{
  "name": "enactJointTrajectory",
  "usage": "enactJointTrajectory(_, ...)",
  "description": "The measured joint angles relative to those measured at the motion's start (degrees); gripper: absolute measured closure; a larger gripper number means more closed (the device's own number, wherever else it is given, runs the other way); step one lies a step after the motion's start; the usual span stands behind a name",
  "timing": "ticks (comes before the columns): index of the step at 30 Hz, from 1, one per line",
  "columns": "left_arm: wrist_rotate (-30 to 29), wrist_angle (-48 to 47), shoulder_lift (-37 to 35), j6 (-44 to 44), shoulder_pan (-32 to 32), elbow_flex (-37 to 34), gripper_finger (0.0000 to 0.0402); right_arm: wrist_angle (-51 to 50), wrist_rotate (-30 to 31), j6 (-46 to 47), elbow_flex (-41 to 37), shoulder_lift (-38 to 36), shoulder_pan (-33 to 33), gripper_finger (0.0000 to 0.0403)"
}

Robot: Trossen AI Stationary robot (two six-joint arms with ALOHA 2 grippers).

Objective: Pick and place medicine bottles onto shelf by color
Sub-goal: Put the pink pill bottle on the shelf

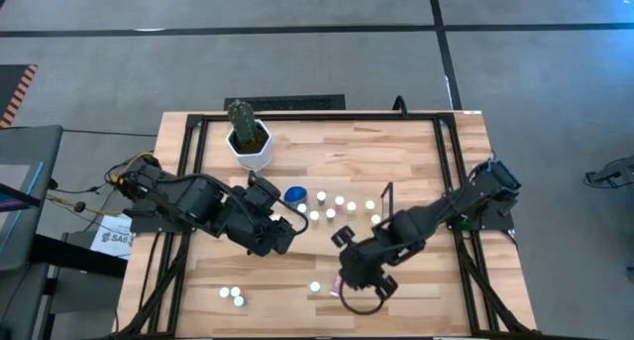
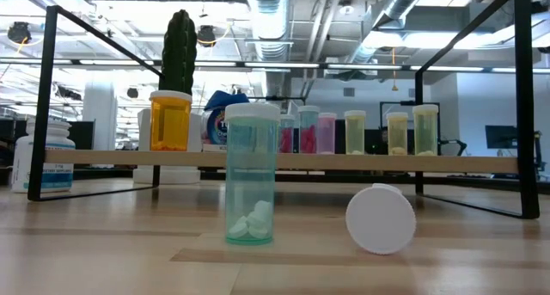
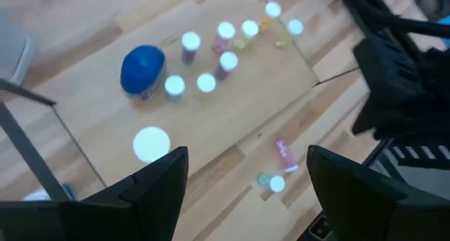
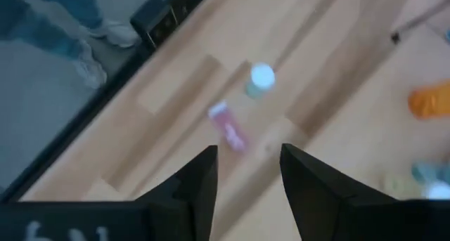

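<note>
The worktop (image 1: 416,152) is showing pale wood planks inside a black metal frame. The shelf (image 2: 284,160), a low light-wood board with thin dark end frames, is sitting near the middle. On it small round bottles (image 1: 327,205) with white caps are standing in loose rows; in the low view they are looking pink and yellowish, and an orange bottle (image 2: 170,120) is standing at one end. A larger blue-cap bottle (image 1: 294,194) is standing beside them. Its label cannot be read.

The near part of the worktop is mostly open. There a clear green bottle (image 2: 251,185) is standing upright with white tablets inside, and a pink bottle (image 4: 228,126) is lying on its side just beside it. Three more white-capped bottles (image 1: 231,294) are standing near the front left edge.

The left gripper (image 3: 242,174) is hovering over the left end of the shelf, with its fingers held apart and nothing between them. The right gripper (image 4: 247,164) is hanging over the near worktop by the pink bottle, its fingers rather narrow and holding nothing.

A cactus (image 1: 244,124) in a white pot is standing at the far side. A paper (image 1: 111,235) off the left edge is showing letters, possibly "SAG".
</note>
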Motion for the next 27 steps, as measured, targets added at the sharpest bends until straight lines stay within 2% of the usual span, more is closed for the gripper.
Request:
enactJointTrajectory(8,1.8,1.7,0.0,-0.9,-3.7,-1.9,0.0126,7.3,0.0,1.0,-0.5,5.2,0.1,0.0235)
enactJointTrajectory(14,1.8,4.2,0.0,-5.3,-10.6,-3.2,0.0126,8.4,0.0,2.6,-0.5,11.1,1.6,0.0234)
enactJointTrajectory(20,-4.8,4.1,0.0,-13.2,-17.4,-4.0,0.0126,9.1,0.0,-5.4,-0.5,15.9,4.4,0.024)
enactJointTrajectory(27,-10.2,4.1,0.0,-16.6,-20.7,-4.0,0.0126,9.4,0.5,-7.7,-0.6,20.6,4.4,0.0247)
